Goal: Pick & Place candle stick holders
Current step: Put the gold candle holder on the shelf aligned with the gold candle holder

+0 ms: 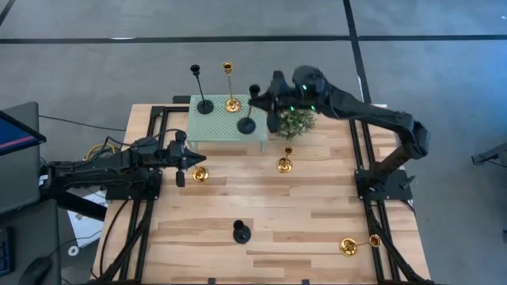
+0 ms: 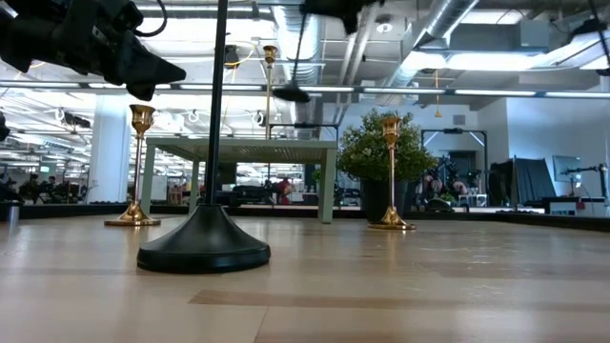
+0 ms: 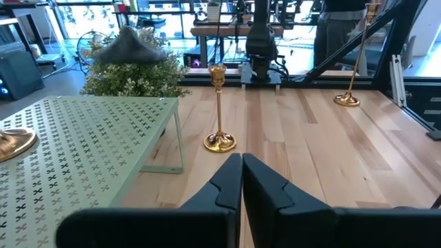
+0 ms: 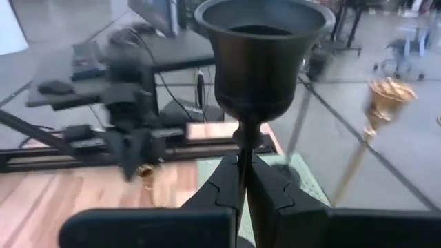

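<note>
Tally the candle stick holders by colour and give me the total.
Black candle stick holders: 3, at and
Gold candle stick holders: 4, at and
Total: 7

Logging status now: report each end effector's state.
Left end effector: closed, empty.
Right end effector: closed on a black candle stick holder.
</note>
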Available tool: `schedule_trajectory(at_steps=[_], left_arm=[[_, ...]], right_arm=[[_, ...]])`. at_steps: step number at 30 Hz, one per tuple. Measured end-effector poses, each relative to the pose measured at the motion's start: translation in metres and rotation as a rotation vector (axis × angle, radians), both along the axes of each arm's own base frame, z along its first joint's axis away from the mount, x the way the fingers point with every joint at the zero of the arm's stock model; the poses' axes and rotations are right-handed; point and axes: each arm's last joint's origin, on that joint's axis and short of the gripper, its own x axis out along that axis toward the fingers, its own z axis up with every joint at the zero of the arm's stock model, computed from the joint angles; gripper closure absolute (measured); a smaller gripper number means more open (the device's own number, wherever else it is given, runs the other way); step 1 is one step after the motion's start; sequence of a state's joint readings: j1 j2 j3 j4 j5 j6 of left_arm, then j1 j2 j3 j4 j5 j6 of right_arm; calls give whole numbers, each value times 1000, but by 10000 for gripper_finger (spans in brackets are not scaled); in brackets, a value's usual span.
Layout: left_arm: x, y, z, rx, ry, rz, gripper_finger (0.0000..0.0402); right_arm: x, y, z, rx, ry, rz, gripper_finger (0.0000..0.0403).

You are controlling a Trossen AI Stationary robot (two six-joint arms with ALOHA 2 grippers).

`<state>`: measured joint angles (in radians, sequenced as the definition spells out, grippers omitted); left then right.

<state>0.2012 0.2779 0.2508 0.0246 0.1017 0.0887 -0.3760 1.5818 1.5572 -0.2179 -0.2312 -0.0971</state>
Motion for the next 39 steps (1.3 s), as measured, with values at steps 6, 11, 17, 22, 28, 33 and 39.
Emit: schedule_trajectory(at_steps=[6, 11, 17, 22, 28, 33, 39], left_arm=[[0, 0, 0, 0, 0, 0, 389], [0, 0, 0, 0, 0, 0, 389], [0, 0, 0, 0, 0, 0, 389], [0, 0, 0, 0, 0, 0, 389], [0, 0, 0, 0, 0, 0, 389], [0, 0, 0, 0, 0, 0, 389], [0, 0, 0, 0, 0, 0, 389]], right_arm=[[3, -59, -25, 73, 52, -87, 402], [1, -87, -35, 96, 37, -119, 403], [-6, -105, -40, 105, 36, -151, 403], [-10, -112, -38, 93, 15, -168, 403], [-13, -116, -38, 95, 15, -180, 403], [-13, -116, -38, 92, 12, -180, 403], [-9, -117, -41, 87, 11, -191, 403]])
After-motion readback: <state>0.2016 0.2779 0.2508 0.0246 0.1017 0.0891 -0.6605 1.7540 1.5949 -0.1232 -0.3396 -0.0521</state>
